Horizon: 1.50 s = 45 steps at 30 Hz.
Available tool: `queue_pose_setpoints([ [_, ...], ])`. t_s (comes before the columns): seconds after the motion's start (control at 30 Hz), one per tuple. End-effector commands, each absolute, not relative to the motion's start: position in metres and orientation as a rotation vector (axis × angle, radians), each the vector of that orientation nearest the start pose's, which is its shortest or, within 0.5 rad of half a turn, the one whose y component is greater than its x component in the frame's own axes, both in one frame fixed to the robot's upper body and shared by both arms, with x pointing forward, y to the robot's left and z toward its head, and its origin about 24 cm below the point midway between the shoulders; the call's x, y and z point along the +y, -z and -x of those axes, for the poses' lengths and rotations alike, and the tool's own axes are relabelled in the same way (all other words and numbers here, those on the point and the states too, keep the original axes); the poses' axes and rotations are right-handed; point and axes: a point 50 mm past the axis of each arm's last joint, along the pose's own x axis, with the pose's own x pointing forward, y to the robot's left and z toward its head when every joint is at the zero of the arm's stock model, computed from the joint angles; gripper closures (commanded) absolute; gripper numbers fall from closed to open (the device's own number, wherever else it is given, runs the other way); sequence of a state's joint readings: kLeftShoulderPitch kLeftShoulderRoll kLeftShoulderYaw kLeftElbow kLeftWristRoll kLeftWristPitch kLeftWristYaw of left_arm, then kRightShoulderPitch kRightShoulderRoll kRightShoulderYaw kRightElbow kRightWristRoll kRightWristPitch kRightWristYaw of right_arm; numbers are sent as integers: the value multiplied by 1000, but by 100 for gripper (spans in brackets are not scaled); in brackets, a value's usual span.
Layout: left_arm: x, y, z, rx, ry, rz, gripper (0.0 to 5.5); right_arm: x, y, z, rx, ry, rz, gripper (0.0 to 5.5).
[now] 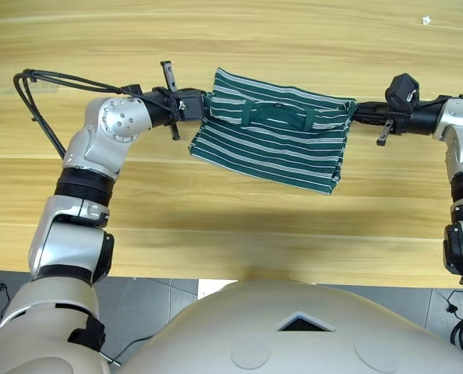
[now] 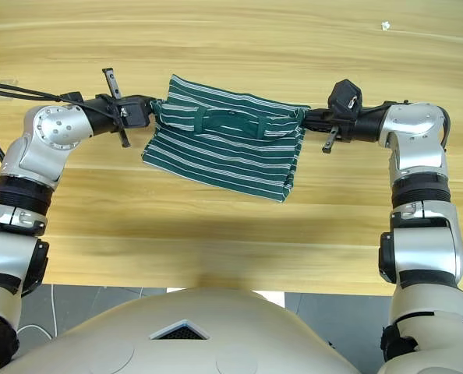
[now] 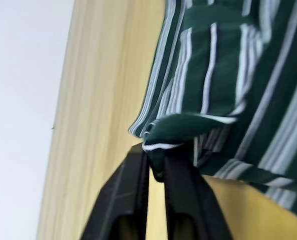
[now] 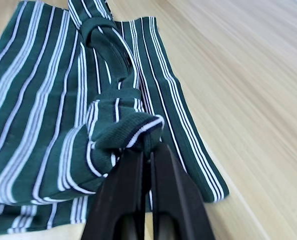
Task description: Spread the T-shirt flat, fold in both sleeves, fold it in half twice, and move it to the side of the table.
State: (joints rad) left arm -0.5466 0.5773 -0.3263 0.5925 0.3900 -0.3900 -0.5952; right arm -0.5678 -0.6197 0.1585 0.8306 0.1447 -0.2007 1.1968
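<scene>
- Black cables [image 1: 37,84] looped over the worktop [image 1: 216,31] by its left edge, running to the L arm.
- L gripper [image 1: 203,105] sat left of centre over the worktop, about midway between far and near edges. Fingers [image 3: 133,175] were clenched tight on a bunched top corner of the T-shirt [image 1: 274,136]; in the L wrist view a dark green hem w/ white trim was pinched right at the tips.
- T-shirt: dark green w/ thin white stripes, folded to a rough rectangle, stretched between both grippers over the middle of the worktop. Top edge was taut w/ a plain green band bunched along it; lower edge slanted, R corner lower. The cloth looked lifted off the wood.
- R gripper [image 1: 356,115] sat right of centre, level w/ the L one, fingers [image 4: 131,175] clamped on the opposite top corner.
- White speck [image 1: 425,20] lay near the far R corner, well apart from the shirt.
</scene>
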Motion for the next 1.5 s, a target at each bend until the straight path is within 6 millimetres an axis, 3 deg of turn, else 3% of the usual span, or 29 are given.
queue_pose_setpoints([
  [0.03,185,-89,-350,-23,674,-1073,433,-246,-74,-327,288,-961,404,517],
  [0.17,195,-94,-360,-39,496,-964,366,-253,-71,-334,284,-824,408,444],
  [0.33,226,-81,-353,44,400,-895,292,-269,-67,-340,329,-608,453,362],
  [0.5,232,-68,-340,53,398,-844,205,-254,-63,-342,273,-628,479,262],
  [0.6,233,-66,-334,27,372,-840,153,-231,-79,-343,65,-744,424,202],
  [0.67,233,-68,-330,-11,347,-823,117,-222,-80,-342,13,-800,413,198],
  [0.77,231,-75,-324,-62,318,-807,109,-215,-69,-339,56,-848,554,198],
  [0.93,225,-95,-309,-162,288,-788,109,-203,-53,-350,160,-821,1125,198],
  [1.07,207,-105,-295,-211,356,-779,109,-221,-41,-352,241,-725,1393,198],
  [1.2,207,-105,-276,-203,365,-786,109,-230,-37,-352,281,-713,1564,198],
  [1.33,212,-104,-263,-185,350,-802,109,-254,-37,-345,368,-736,1627,198],
  [1.43,215,-105,-254,-178,331,-806,109,-268,-27,-320,546,-995,1480,198],
  [1.5,220,-106,-248,-171,308,-807,109,-266,-25,-296,608,-1265,1308,198],
])
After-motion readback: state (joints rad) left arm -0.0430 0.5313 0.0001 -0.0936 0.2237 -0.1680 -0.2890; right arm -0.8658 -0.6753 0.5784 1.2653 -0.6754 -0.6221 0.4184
